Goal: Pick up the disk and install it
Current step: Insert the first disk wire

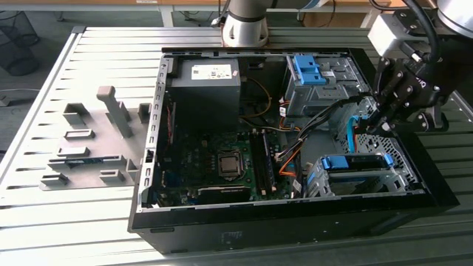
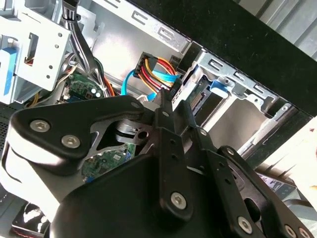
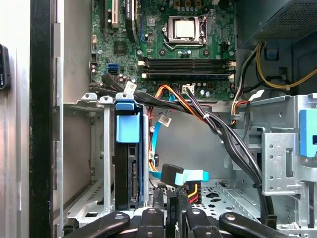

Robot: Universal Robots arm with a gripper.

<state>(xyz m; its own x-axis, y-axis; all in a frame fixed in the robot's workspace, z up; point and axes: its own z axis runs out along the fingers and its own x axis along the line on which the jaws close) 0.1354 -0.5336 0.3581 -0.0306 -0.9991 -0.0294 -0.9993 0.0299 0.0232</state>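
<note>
Black computer case (image 1: 296,219), green motherboard (image 3: 163,44), blue-framed disk (image 3: 127,148), grey slatted table (image 1: 66,216)

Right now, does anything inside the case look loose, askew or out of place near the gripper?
The flat blue data cable and the multicoloured power cable hang unplugged in the open bay beside the drive cage, right under the gripper. The disk sits upright in the cage, not askew. Nothing looks damaged.

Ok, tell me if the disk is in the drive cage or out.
In: the disk sits inside the silver drive cage, its blue frame and connector end showing in the first wrist view.
</note>
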